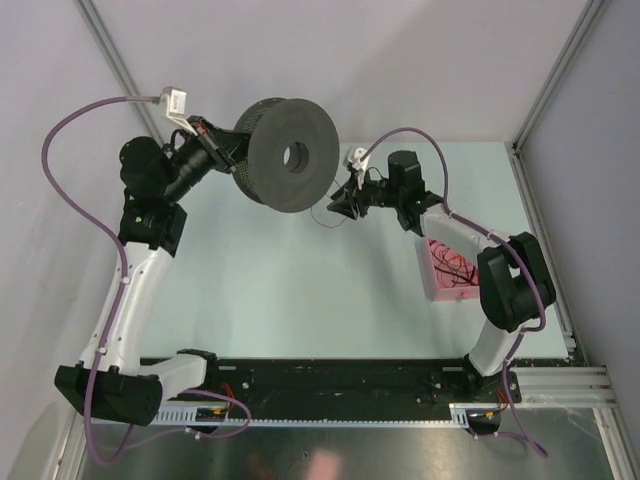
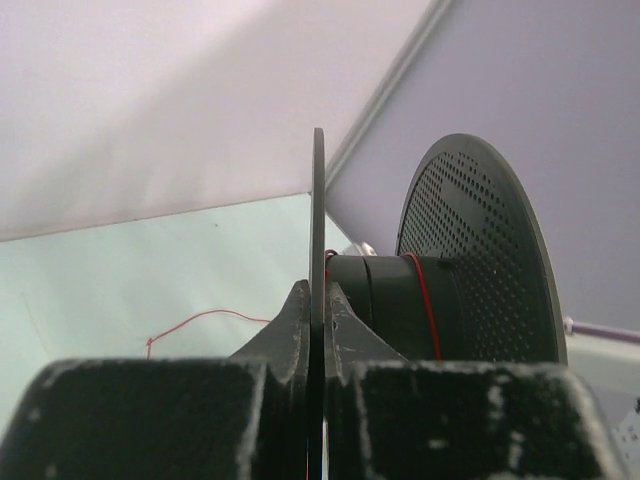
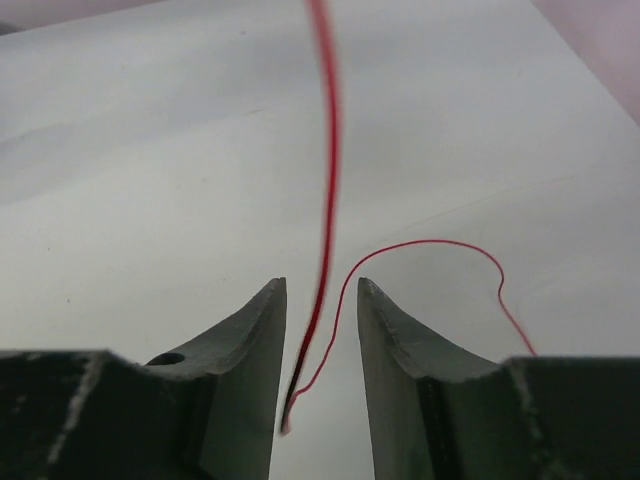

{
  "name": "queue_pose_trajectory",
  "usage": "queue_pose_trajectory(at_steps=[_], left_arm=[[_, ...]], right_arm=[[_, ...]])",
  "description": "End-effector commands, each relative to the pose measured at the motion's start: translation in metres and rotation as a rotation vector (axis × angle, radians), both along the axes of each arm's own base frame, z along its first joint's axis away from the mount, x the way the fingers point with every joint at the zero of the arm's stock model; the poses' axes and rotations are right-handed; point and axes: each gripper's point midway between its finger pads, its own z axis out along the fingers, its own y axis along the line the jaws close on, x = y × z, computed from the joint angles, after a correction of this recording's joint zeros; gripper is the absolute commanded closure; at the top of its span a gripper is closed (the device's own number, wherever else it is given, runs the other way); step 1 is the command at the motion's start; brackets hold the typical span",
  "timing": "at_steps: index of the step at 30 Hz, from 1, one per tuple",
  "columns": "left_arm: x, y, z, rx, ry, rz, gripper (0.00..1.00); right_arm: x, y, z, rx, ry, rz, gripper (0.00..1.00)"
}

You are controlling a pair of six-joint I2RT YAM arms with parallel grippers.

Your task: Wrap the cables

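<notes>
Right wrist: thin curling red cable (image 3: 330,200)

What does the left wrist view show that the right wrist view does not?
Only the left wrist view: the left gripper shut on the thin near flange of the black spool, with a turn of red cable around its hub. Only the right wrist view: the right gripper open, a strand running between its parted jaws, not pinched. Both: red cable curling over the pale table.
</notes>
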Motion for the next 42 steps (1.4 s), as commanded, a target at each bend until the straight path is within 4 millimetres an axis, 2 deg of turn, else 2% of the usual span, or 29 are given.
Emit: queue_pose_trajectory(at_steps=[1, 4, 6, 7, 10, 13, 16, 19, 23, 27, 29, 32, 37, 42], left_arm=[[0.005, 0.028, 0.053, -0.118, -0.095, 0.153, 1.00], [0.021, 0.049, 0.040, -0.156, -0.019, 0.294, 1.00], [0.034, 0.061, 0.024, -0.179, 0.065, 0.382, 1.00], [0.040, 0.066, 0.016, -0.188, 0.108, 0.429, 1.00], [0.056, 0.077, -0.004, -0.177, 0.218, 0.570, 1.00], [0.066, 0.077, -0.022, -0.102, 0.249, 0.660, 1.00], [0.072, 0.066, -0.046, 0.046, 0.258, 0.716, 1.00], [0.073, 0.052, -0.078, 0.211, 0.264, 0.751, 1.00], [0.068, 0.035, -0.120, 0.357, 0.292, 0.709, 1.00], [0.058, 0.017, -0.153, 0.476, 0.299, 0.606, 1.00], [0.052, 0.007, -0.166, 0.516, 0.299, 0.546, 1.00], [0.044, -0.005, -0.178, 0.541, 0.300, 0.464, 1.00], [0.029, -0.020, -0.185, 0.570, 0.266, 0.347, 1.00], [0.010, -0.031, -0.189, 0.630, 0.177, 0.198, 1.00]], right_arm=[[0.000, -0.003, -0.020, -0.035, -0.029, 0.005, 0.65], [-0.007, -0.003, -0.030, -0.061, -0.037, 0.005, 0.82], [-0.019, 0.002, -0.031, -0.080, -0.054, 0.036, 0.94], [-0.029, 0.007, -0.031, -0.098, -0.074, 0.066, 0.97], [-0.064, 0.024, -0.026, -0.166, -0.178, 0.174, 1.00], [-0.096, 0.038, -0.017, -0.233, -0.312, 0.265, 1.00], [-0.107, 0.048, 0.008, -0.243, -0.466, 0.269, 1.00], [-0.110, 0.050, 0.033, -0.260, -0.619, 0.259, 1.00], [-0.103, 0.044, 0.053, -0.330, -0.798, 0.214, 1.00], [-0.081, 0.033, 0.065, -0.438, -0.953, 0.130, 1.00], [-0.069, 0.030, 0.077, -0.453, -1.016, 0.070, 1.00], [-0.052, 0.028, 0.096, -0.425, -1.059, -0.026, 1.00], [-0.025, 0.026, 0.135, -0.282, -1.047, -0.223, 1.00], [-0.005, 0.016, 0.165, -0.141, -1.028, -0.338, 0.91]])
